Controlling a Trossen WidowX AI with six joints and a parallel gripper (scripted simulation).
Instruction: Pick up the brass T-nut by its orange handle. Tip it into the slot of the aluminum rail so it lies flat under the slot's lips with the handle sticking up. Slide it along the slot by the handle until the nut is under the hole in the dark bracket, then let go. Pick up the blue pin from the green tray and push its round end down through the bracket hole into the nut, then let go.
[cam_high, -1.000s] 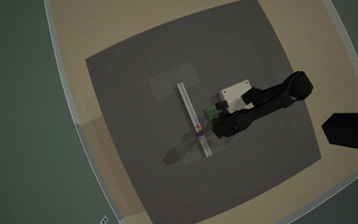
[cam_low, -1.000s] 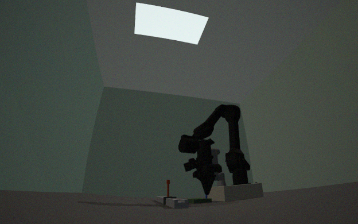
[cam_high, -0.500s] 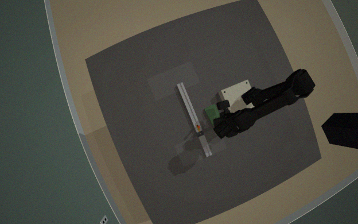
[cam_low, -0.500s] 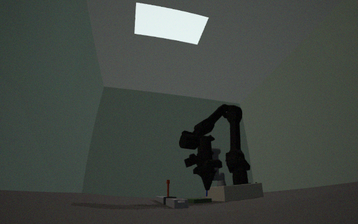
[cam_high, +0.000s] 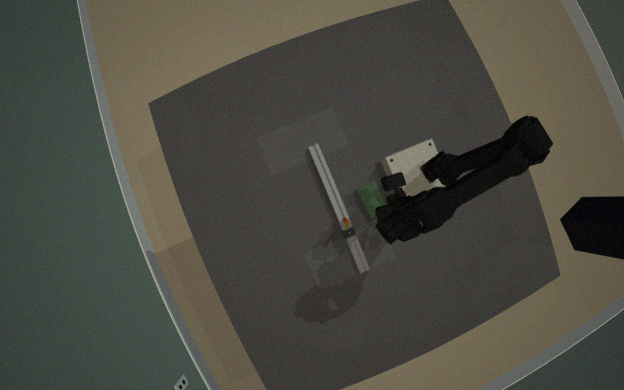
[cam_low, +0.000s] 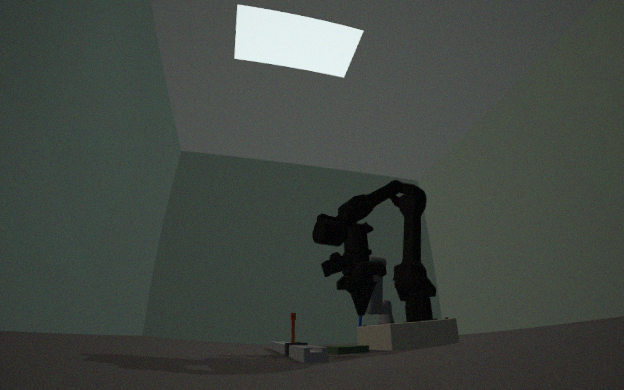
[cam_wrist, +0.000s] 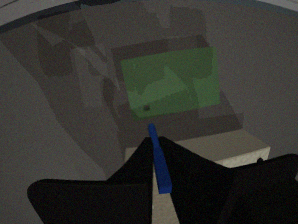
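Seen from above, a wall outlet (cam_high: 181, 383) sits low at the far left, beyond the dark mat (cam_high: 225, 150). Next comes the pale metal rail (cam_high: 327, 182) (cam_low: 309, 354), running slantwise across the mat, with a dark bracket (cam_high: 345, 234) (cam_low: 287, 349) straddling it. The orange handle (cam_high: 345, 220) (cam_low: 293, 327) stands upright at the rail, right beside the bracket; whether its brass nut is seated under the bracket hole, I cannot tell. Right of the rail lies the green tray (cam_high: 370, 196) (cam_low: 348, 349) (cam_wrist: 172, 82), showing a small dark hole near one corner. The gripper (cam_high: 397, 200) (cam_low: 361, 314) (cam_wrist: 153, 143) points down, its fingers narrow and closed on the blue pin (cam_low: 360, 321) (cam_wrist: 159, 162), whose lower end hangs clear above the surface. Farthest right, the black arm (cam_high: 480, 185) (cam_low: 412, 235) rises from a cream block (cam_high: 412, 155) (cam_low: 375, 337) (cam_wrist: 240, 142).
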